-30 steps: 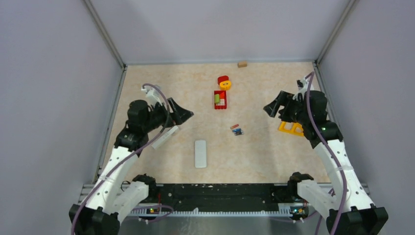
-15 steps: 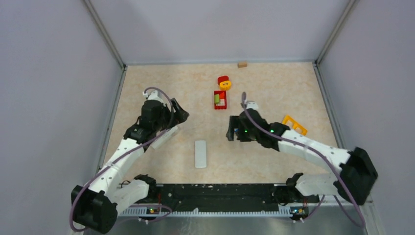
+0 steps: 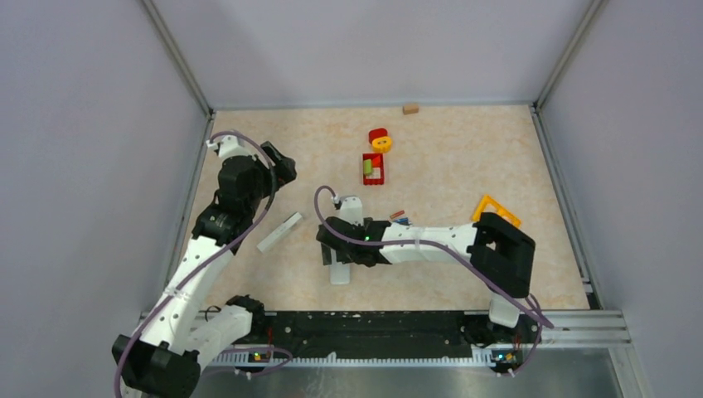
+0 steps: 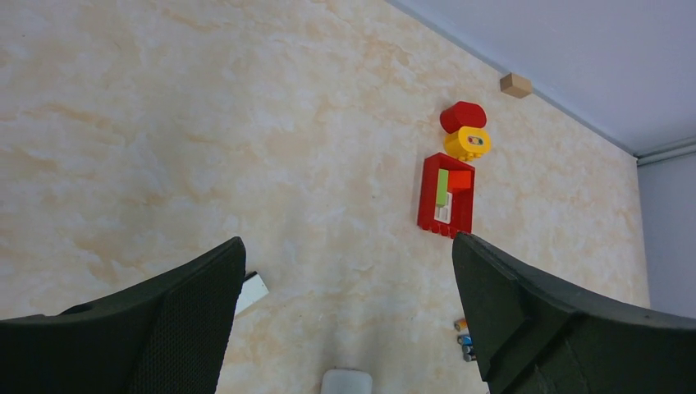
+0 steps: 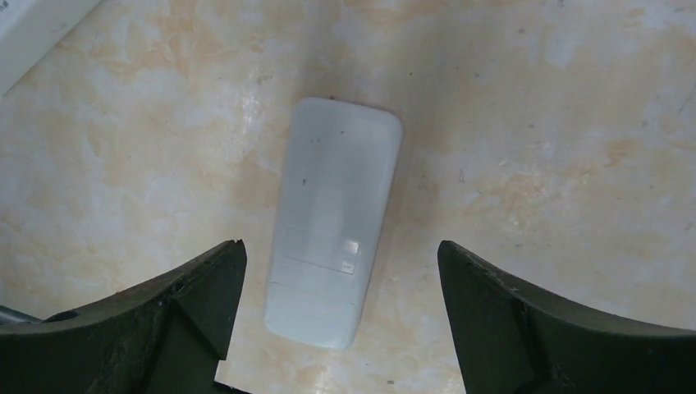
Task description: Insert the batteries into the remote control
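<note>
Remote control: flat on table beneath right gripper, jaws spread astride it; left gripper likewise spread, holding nothing; seemingly 3 batteries just beside right forearm; risk: forearm nudges them rolling, or remote skids under closing jaws.

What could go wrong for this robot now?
The right pincer hangs open over the remote, which lies flat: the pincer may shove it aside rather than grip it. The batteries lie close beside the right arm, which could knock them away.
</note>
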Robot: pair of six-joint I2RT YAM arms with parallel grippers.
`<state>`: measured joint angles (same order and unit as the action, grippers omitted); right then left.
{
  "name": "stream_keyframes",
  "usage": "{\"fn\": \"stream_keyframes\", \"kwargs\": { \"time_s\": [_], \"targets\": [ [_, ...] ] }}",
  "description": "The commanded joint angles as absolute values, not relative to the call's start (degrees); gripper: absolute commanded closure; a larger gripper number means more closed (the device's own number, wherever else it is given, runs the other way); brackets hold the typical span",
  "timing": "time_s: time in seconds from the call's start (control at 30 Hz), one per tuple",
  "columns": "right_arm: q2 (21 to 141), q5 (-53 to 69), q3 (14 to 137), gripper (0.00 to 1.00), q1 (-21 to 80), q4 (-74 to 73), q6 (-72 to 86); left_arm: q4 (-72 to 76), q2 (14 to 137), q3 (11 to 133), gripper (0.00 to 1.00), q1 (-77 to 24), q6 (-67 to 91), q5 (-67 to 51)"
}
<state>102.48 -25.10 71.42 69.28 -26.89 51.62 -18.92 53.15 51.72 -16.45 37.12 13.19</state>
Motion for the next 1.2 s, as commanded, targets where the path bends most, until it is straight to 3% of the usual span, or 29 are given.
{"fn": "stream_keyframes", "kwargs": {
  "time_s": [0.0,0.53,0.7,0.93,1.17],
  "targets": [
    [105.13,-25.89,75.12,0.11,70.76,-27.18,53.82,-17.23,54.66,54.89,0.01,-15.05,36.46,13.65],
    [113.07,-27.13,80.08,0.13,72.64,-34.47,55.70,-17.67,57.04,55.04,0.01,-11.78,37.13,7.95],
    [113.70,-27.06,79.20,0.23,72.83,-33.65,55.17,-18.24,57.22,54.64,0.01,-11.60,37.35,7.13],
    [111.24,-31.33,77.46,0.55,72.95,-34.25,54.37,-19.61,57.67,53.13,0.01,-11.60,37.84,5.41],
    [98.59,-36.97,67.58,0.57,71.45,-22.73,46.41,-19.88,58.97,50.10,0.01,-11.60,37.90,-4.92]
  ]
}}
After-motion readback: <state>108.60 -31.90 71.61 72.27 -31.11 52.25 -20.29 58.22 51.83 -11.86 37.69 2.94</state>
